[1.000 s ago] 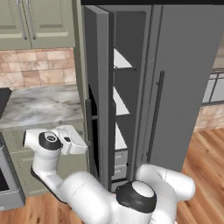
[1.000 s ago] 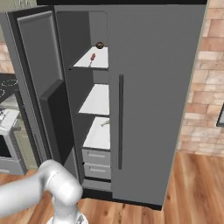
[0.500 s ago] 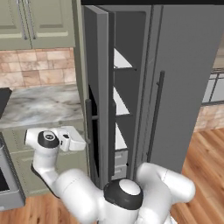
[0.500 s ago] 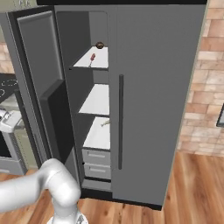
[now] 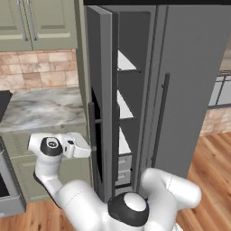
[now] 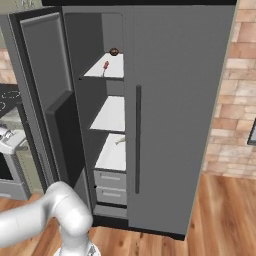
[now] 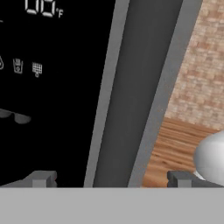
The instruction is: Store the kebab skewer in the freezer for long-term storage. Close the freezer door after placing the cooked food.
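the kebab skewer lies on the freezer's top white shelf, near its front edge, with a small dark brown lump at the back edge. the freezer door stands wide open. the gripper, jaws spread wide and empty, faces the door's black dispenser panel and dark bar handle.

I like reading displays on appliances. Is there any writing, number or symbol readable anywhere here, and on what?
"00°F", its top cut off, so a best reading: white digits on the black dispenser panel of the freezer door.
Three small white symbols below the digits: a water drop, cut off at the left, a cup and a grid, what the grid stands for too small to make out.
Nothing else bears text.
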